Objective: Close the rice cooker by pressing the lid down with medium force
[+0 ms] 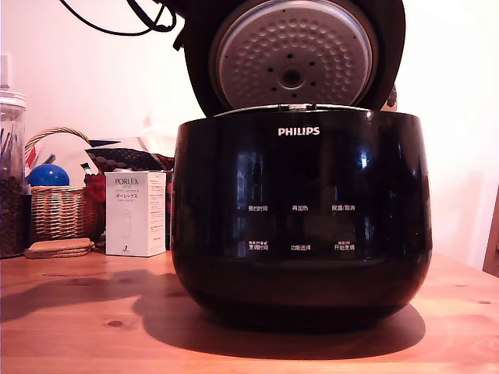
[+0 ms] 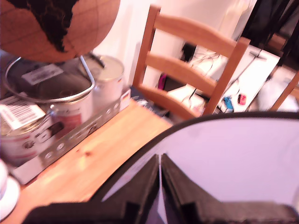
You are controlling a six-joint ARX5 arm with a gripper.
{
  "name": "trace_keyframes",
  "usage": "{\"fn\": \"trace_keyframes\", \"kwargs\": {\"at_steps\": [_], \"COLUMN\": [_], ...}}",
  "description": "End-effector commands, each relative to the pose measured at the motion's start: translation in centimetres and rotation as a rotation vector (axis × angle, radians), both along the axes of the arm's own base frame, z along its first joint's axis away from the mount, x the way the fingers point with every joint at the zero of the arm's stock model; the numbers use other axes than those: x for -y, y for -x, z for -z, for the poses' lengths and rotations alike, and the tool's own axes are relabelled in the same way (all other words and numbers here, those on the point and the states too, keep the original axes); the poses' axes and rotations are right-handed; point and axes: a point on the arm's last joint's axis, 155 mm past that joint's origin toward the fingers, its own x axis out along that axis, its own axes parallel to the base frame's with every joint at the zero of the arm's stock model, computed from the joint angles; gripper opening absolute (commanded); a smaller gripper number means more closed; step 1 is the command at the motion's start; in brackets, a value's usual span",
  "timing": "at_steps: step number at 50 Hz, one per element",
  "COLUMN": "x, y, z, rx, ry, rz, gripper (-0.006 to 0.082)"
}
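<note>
Wooden table [image 1: 70, 312], lid [image 1: 292, 54] upright

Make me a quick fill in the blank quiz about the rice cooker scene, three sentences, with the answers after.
1. The lid of the rice cooker stands ____.
2. The white lettering on the cooker's front reads ____.
3. In the exterior view, the white box stands to the cooker's ____.
4. In the wrist view the gripper has its fingers ____.

Missing words: open; PHILIPS; left; shut.
</note>
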Motion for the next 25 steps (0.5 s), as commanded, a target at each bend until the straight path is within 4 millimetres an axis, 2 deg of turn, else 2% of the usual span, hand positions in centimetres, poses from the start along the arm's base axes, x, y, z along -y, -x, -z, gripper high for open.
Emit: {"fn": "trace_keyframes", "kwargs": {"at_steps": [1, 25], "x": [0.4, 2.4], "y": [1.0, 2.9], "z": [0.9, 3.4], "rx": [-0.027, -0.061], "ry": [0.007, 0.082], "rz": [0.014, 0.043], "gripper": [-0.002, -0.002]}}
